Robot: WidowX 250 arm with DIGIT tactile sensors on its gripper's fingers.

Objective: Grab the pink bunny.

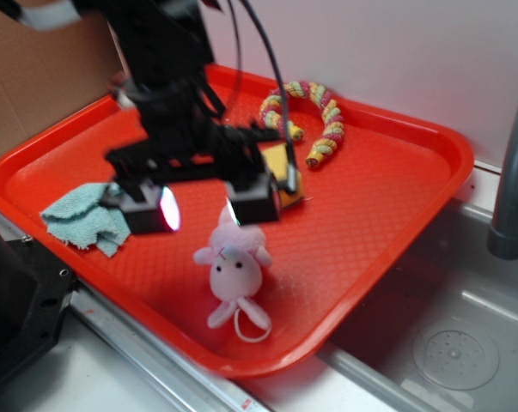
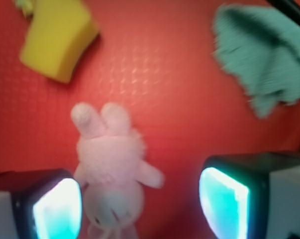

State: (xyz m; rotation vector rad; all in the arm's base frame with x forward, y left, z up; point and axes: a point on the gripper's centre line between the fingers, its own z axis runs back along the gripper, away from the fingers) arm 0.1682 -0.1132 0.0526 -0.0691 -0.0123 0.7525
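A pink bunny lies flat on a red tray, near the tray's front edge. Its long axis runs from front to back, feet toward the tray's middle, ears and white string loop toward the front edge. The gripper hangs above it, spread wide and holding nothing; in the wrist view one finger sits just beside the bunny's body and the other is well apart. A yellow sponge lies beyond the feet. A teal cloth rests near the left edge. A striped rope toy curves near the back edge.
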